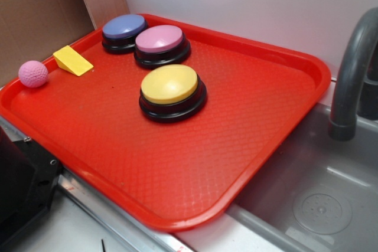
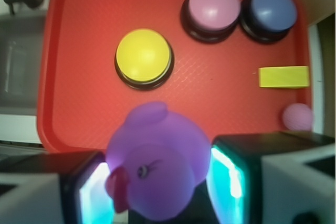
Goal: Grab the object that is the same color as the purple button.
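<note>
End effector clamped on purple duck, high above red tray, purple button below

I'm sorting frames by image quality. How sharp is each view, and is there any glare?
Wrist view: soft overall, the purple duck held in the gripper is close and blurred, the pads glow cyan, and the pink button shows a small highlight. Exterior view: sharper, evenly lit, with the red tray texture visible.
</note>
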### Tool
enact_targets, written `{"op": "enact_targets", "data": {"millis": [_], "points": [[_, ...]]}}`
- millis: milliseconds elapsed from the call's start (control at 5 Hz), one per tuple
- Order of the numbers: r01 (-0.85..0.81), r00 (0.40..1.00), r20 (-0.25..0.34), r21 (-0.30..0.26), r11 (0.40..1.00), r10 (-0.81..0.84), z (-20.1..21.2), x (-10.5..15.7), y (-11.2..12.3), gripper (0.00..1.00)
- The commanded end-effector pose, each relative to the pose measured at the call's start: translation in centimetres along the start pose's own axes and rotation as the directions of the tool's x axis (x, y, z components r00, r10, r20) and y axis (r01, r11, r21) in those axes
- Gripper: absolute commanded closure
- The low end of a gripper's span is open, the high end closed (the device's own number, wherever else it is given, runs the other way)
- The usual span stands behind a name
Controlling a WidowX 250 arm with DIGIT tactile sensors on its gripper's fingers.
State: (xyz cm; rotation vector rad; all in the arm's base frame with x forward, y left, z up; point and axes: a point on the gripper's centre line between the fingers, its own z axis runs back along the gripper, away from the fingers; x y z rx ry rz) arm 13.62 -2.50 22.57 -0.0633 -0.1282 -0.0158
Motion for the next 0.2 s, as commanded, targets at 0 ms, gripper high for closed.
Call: {"op": "enact_targets", "data": {"millis": [0], "points": [[-0.022,1.0,-0.006,0.031,0.999,0.022,-0.55,0.15,0.87,1.0]]}}
